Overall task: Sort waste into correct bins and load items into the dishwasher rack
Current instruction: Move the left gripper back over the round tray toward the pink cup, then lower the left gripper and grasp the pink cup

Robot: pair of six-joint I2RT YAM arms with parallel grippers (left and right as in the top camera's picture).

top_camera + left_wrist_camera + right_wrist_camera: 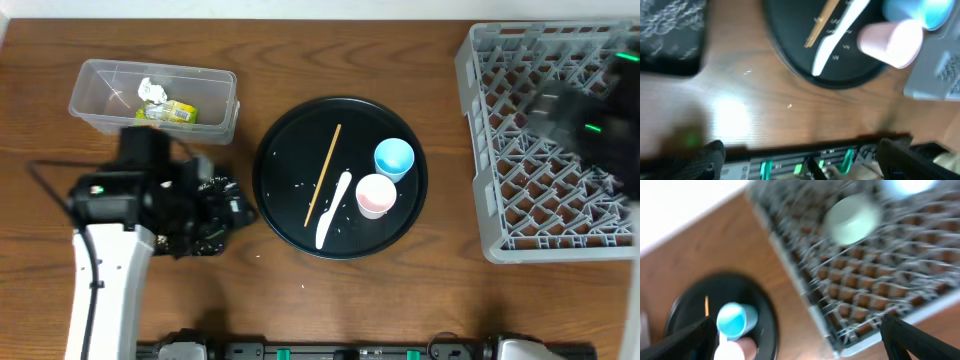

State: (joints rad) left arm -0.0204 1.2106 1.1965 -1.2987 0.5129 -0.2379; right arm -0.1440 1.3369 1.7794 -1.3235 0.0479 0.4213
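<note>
Overhead view read as a clock face, with the round black tray at centre. On the tray: the blue cup is logged at 2 o'clock, with the pink-white cup just beside it at 4 o'clock. The chopstick is laid near the middle, running from 12 towards 7, and the white knife lies beside its lower end. Loose rice grains are scattered around them. At 10 o'clock the clear tub holds the crumpled tissue and the yellow-green wrapper. The dishwasher rack is placed at 3 o'clock. In the blurred right wrist view, 2 bowls are seen inside it: the mint-white bowl and the light-blue bowl. The left gripper is noted at 8 o'clock, near the shallow black tray, fingers spread and nothing held. The right gripper is above the rack, fingers likewise spread and empty.
</note>
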